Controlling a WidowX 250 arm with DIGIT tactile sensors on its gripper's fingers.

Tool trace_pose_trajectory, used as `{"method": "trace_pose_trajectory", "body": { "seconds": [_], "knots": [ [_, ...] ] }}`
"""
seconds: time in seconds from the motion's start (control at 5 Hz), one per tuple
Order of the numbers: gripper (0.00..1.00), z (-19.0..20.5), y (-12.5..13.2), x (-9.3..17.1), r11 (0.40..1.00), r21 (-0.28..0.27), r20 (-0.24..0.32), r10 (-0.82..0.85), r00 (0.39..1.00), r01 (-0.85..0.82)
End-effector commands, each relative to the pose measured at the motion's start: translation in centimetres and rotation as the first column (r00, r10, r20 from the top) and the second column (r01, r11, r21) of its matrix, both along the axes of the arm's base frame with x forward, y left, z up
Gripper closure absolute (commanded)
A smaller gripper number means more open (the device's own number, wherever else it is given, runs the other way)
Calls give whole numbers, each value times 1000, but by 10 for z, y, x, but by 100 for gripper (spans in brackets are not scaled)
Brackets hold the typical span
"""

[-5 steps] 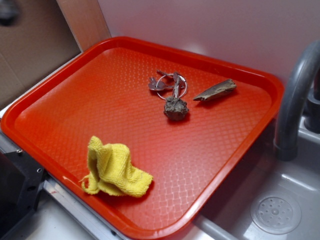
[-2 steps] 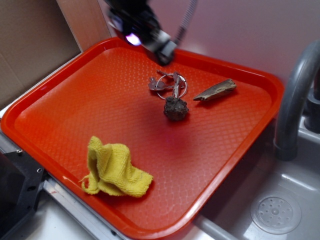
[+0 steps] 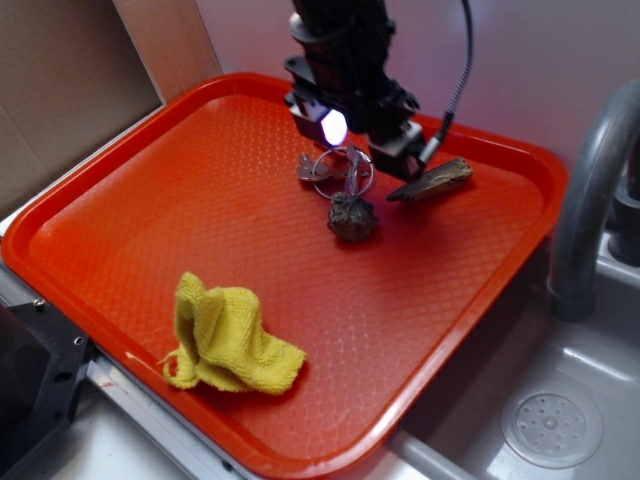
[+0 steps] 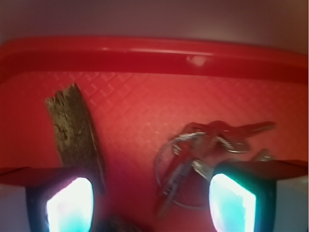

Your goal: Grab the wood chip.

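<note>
The wood chip (image 3: 432, 181) is a flat grey-brown sliver lying on the red tray (image 3: 180, 230), towards its back right. In the wrist view the wood chip (image 4: 72, 125) lies upright at the left, its near end hidden behind my left fingertip (image 4: 67, 203). My gripper (image 3: 365, 145) hovers above the tray, over the keys and just left of the chip. It is open and empty, with the jaws wide apart (image 4: 149, 203). The bare tray and the keys show between them.
Metal keys on a ring (image 3: 335, 167) lie below the gripper, also in the wrist view (image 4: 207, 150). A dark knobbly clump (image 3: 352, 215) sits just in front of them. A yellow cloth (image 3: 228, 340) lies at the tray's front. A grey faucet (image 3: 590, 190) and sink (image 3: 550, 420) stand to the right.
The gripper came into view from the back left and moved right and down over the keys, close to the chip. The objects on the tray have not moved.
</note>
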State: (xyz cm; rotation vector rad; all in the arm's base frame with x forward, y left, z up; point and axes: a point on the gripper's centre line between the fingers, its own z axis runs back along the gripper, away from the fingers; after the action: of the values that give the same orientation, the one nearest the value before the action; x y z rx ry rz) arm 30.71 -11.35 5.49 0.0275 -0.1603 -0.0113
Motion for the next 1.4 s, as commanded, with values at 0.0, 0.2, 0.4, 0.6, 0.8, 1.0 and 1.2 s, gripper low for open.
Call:
{"method": "trace_pose_trajectory", "body": {
  "seconds": [0.0, 0.2, 0.4, 0.6, 0.8, 1.0, 1.2],
  "knots": [
    [0, 3, -38, 13, 989, -81, -27, -130, 991, 127],
    [0, -6, -43, 21, 987, -53, -13, -154, 988, 153],
    [0, -12, -48, 22, 979, -24, -4, -204, 979, 204],
    [100, -14, -46, 22, 980, -45, -18, -194, 981, 193],
    [100, -12, -45, 17, 977, -52, -13, -209, 978, 208],
    [100, -6, -39, 13, 967, -74, -3, -245, 970, 244],
    [100, 37, -8, -2, 974, -42, 37, -223, 974, 224]
  ]
}}
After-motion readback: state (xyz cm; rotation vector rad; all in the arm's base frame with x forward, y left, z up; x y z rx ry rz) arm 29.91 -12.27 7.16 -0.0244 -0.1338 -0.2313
